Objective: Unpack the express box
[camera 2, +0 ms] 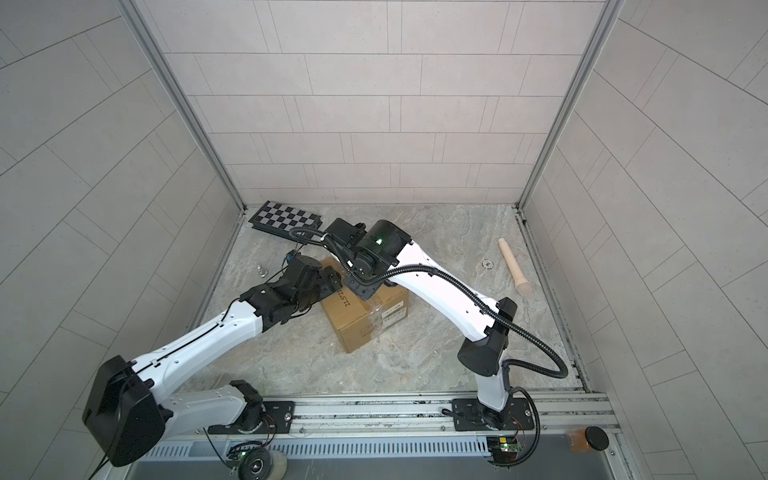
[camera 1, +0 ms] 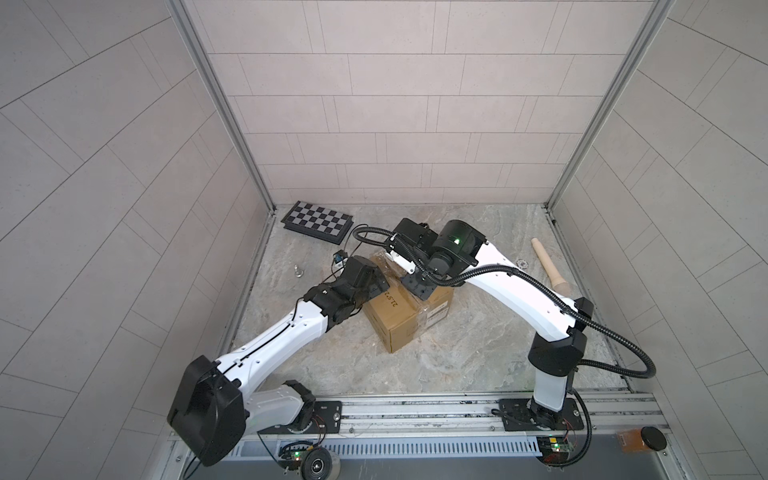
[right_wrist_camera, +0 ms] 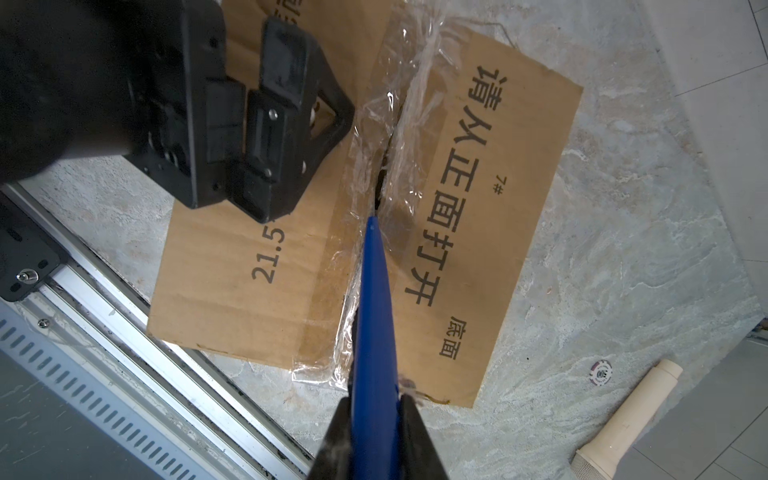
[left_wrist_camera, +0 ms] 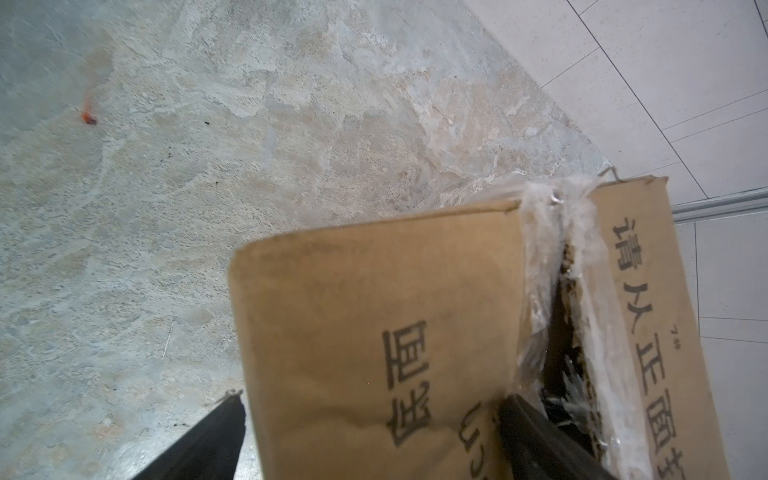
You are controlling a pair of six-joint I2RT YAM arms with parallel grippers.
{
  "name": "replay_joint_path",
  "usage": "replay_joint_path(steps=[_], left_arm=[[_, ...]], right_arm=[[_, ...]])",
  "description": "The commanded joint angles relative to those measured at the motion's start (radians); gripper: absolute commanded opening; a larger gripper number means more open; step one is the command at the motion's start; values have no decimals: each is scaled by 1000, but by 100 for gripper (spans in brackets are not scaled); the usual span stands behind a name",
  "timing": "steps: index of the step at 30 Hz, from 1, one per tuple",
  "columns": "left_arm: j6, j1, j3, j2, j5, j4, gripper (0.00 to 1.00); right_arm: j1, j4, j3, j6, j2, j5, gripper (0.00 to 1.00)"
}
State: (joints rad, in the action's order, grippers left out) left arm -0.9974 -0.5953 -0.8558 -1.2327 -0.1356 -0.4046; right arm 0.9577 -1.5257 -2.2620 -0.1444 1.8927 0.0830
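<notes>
Metal piece (camera 1: pixel 298 271): small, on the floor at left near the left wall, well apart from the box.
Chequered board (camera 1: pixel 318 223): flat on the floor in the far-left corner, by the back wall.
left gripper (left_wrist_camera: pixel 372 398): over the left part of the box top. Fingers spread wide, straddling the left top flap. One finger is outside the box's left edge, the other at the seam gap. Contact w/ the cardboard: cannot tell.
express box (camera 1: pixel 399 332): brown carton on the stone floor, slightly left of ctr, btwn the two arms, turned corner-on to the near rail. Black Chinese print and "21.5" on top. White label (camera 1: pixel 438 309) on the right side face.
Tape (right_wrist_camera: pixel 374 124): clear, crumpled along the top seam. Seam is split, dark gap showing.
right gripper (right_wrist_camera: pixel 376 399): reaches over the box top from the right. Fingers narrow, clamped on the blue tool.
Blue tool (right_wrist_camera: pixel 374 311): tapered, lies along the seam, tip at the gap in the tape.
Poker chip (camera 1: pixel 522 262): on the floor right of the box, near the microphone, not touching it.
Microphone: pale, lying flat on the floor at right, near the right wall.
</notes>
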Motion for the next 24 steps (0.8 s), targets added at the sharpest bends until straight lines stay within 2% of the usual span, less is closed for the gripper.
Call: replay_joint_path(steps=[1,3,12,20,24], left_arm=[[38,12,87,-80,-9,-266,98],[38,12,87,-84,-10,-263,98],[38,13,78,-102,-10,-257,98],[38,12,80,-80,-13,-258,98],[38,12,78,-82,-13,-257,98]], right_arm=[[25,-144,-82,-11,49,-79,0],[31,-175,-104,-16,54,-88,0],[52,-204,78,-59,-46,-84,0],[52,-186,-68,-53,85,-35,0],[62,-198,-31,-64,52,-58,0]])
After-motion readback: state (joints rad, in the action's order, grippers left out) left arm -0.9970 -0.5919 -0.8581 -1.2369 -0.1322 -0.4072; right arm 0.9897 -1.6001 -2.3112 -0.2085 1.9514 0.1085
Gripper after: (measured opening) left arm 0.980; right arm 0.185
